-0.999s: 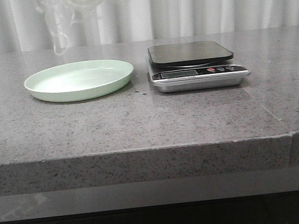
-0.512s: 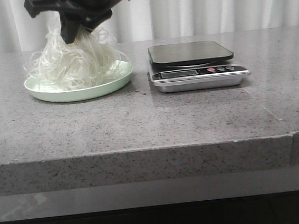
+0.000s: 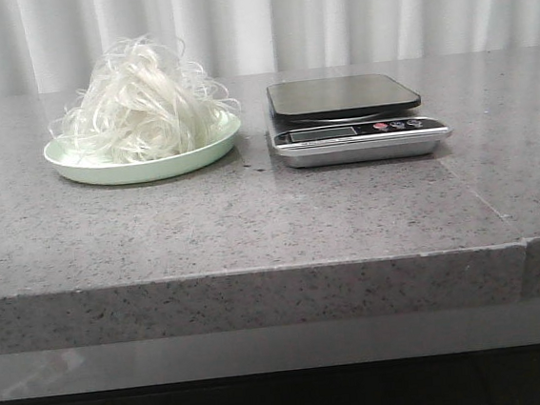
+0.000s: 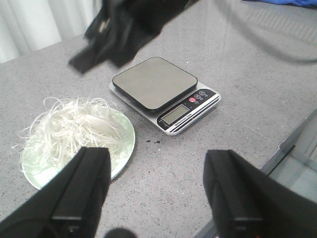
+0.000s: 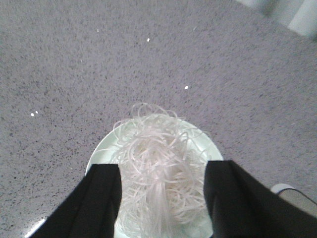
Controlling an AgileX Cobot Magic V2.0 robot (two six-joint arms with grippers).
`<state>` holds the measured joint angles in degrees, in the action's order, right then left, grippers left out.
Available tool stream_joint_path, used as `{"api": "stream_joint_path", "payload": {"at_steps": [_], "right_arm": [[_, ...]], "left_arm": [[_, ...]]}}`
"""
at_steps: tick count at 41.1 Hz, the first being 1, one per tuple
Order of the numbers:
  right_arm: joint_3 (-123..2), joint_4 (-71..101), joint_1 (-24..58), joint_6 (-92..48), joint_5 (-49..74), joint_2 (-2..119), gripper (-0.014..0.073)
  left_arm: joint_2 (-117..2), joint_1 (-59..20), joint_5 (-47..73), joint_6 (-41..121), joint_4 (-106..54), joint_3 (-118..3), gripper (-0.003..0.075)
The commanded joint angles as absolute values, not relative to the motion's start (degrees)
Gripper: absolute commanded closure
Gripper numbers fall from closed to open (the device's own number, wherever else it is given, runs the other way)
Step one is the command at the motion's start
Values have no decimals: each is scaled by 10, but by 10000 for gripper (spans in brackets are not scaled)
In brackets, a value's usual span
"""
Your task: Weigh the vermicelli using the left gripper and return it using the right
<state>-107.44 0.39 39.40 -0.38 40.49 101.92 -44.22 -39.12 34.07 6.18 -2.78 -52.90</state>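
The vermicelli (image 3: pixel 141 105) is a fluffy white heap lying on the pale green plate (image 3: pixel 85 172) at the left of the table. It also shows in the left wrist view (image 4: pixel 69 131) and in the right wrist view (image 5: pixel 158 163). The silver scale (image 3: pixel 353 118) with its bare black pan stands to the right of the plate. My right gripper (image 5: pixel 162 171) is open and empty, high above the heap. My left gripper (image 4: pixel 158 163) is open and empty over the table, nearer than the plate and scale. Neither gripper shows in the front view.
The blurred black right arm (image 4: pixel 124 29) hangs over the far side of the scale (image 4: pixel 158 87) in the left wrist view. The grey stone table (image 3: pixel 272 221) has its front edge near me. White curtains hang behind it.
The right gripper came down with the vermicelli, let it go on the empty plate and rose out of the front view. The heap now rests on the plate.
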Motion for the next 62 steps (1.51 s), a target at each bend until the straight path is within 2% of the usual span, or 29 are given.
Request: {"api": "stream_joint_path", "payload": {"at_steps": [1,18,32,42,51,54,56,62], "right_arm": [[-1057,-14,384,-10,381,928,110],[-787,-36,334,-10,345,669,110],[-611,-36,326,-10,373,477,110],[-573,-36,326,-10,478,398,110],[-570,-37,326,-10,498,382,113],[-570,-37,326,-10,493,382,153],[-570,-37,326,-10,491,382,215],[-570,-37,326,-10,490,382,378]], "left_arm": [[-441,-393,296,56,-35,-544,248],[-441,-393,296,56,-35,-544,248],[-441,-393,297,56,-35,-544,248],[-441,-393,297,56,-35,-544,248],[-443,-393,297,56,-35,-544,249],[-445,-393,297,56,-35,-544,254],[-446,-393,297,56,-35,-544,272],[-446,-393,297,56,-35,-544,373]]}}
